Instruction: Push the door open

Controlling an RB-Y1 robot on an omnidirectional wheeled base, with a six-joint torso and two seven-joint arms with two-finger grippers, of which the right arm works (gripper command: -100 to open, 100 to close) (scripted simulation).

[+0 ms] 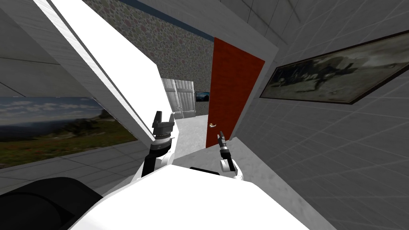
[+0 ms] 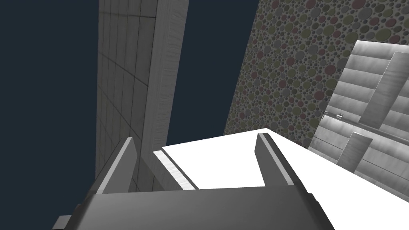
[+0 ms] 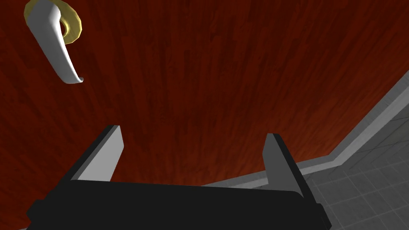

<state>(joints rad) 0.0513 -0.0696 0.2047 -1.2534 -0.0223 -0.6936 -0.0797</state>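
The door [image 1: 231, 96] is dark red with a wood grain and stands ajar in its grey frame. A silver lever handle [image 1: 213, 125] on a brass rose sits at its near edge. My right gripper [image 1: 221, 137] is just below and to the right of the handle, close to the door face. In the right wrist view the red door [image 3: 219, 72] fills the space ahead, the handle [image 3: 56, 48] lies off to one side, and the right gripper [image 3: 193, 137] is open with nothing in it. My left gripper [image 1: 163, 117] is raised beside a white panel [image 1: 120, 72], open and empty [image 2: 195, 139].
Through the gap I see a pebble-patterned wall [image 1: 175, 48] and grey panelled cabinet doors [image 1: 181, 98]. A framed picture [image 1: 339, 74] hangs on the tiled wall to the right. A landscape picture [image 1: 52, 123] hangs at the left. The grey door frame [image 3: 359, 131] runs past the right gripper.
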